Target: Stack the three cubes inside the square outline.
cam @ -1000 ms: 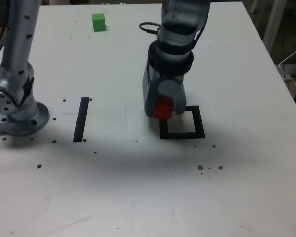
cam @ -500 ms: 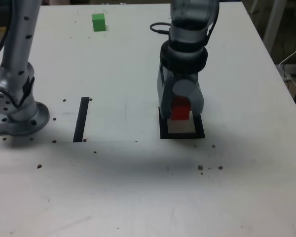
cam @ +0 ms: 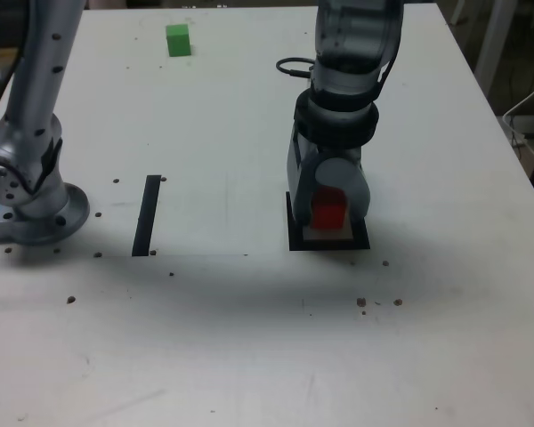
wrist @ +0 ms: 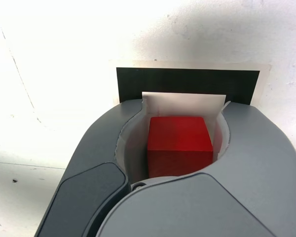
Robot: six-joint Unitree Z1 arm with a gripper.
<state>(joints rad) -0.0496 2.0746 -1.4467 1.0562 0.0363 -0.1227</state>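
The gripper [cam: 329, 212] is clamped on the red cube [cam: 328, 209], and in the exterior view it stands directly over the square outline [cam: 328, 243], low to the worktop [cam: 249, 338]. The wrist view shows the red cube [wrist: 179, 144] seated between the two grey jaw shells with the white centre and the far black bar of the square outline [wrist: 187, 86] just beyond it, so the cube is lined up with the square. Whether its underside already touches the surface cannot be told from either view

As a judgement of progress: the task is in its first placement. No cube sits free inside the outline yet; the red one is at the target but not released. What remains for this cube is to set it fully down and open the jaws without nudging it off the white centre

The green cube [cam: 178, 39] lies untouched near the far edge of the worktop, well apart from the outline, toward the exterior view's left. It has yet to be fetched and stacked. The yellow cube shows in neither view, so its place cannot be told. The straight black strip [cam: 147, 215] on the exterior view's left, near the arm's base [cam: 31, 209], plays no part

Roughly, then, one of three cubes is nearly delivered and two stacking moves are left
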